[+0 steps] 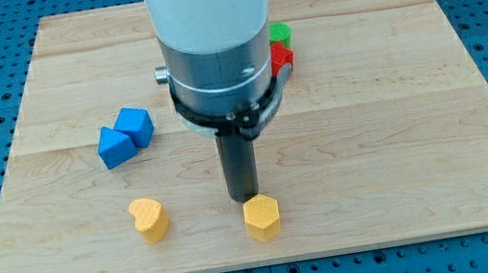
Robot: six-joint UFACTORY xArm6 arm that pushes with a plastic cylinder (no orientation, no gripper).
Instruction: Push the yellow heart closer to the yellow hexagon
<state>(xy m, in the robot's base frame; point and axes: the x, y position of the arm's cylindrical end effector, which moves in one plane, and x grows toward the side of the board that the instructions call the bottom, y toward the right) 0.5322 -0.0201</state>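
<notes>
My tip [245, 199] sits low on the wooden board [399, 133], just above the yellow hexagon [262, 218] and so close to its upper edge that I cannot tell whether it touches or is a hair apart. There are no fingers on this rig to open or clench, only the straight rod, so nothing is being held; anything I move, I move by shoving. The yellow heart [149, 218] lies near the view's bottom, to the view's left of the hexagon, with a stretch of bare wood between them and nothing in the lane. That is the block I am meant to shift, and where I stand now is the wrong side of it: to send the heart toward the hexagon I judge the tip must come round to the heart's left flank and press toward the view's right. From here, any drop toward the view's bottom would nudge the hexagon instead, perhaps toward the board's near edge, so I would draw off before swinging round. The other blocks are well out of it: two blue blocks [126, 136] sit touching each other up and to the view's left of the heart, and a red block [281, 56] with a green block [280, 33] behind it peek out beside the arm's housing [211, 25], partly hidden by it.
</notes>
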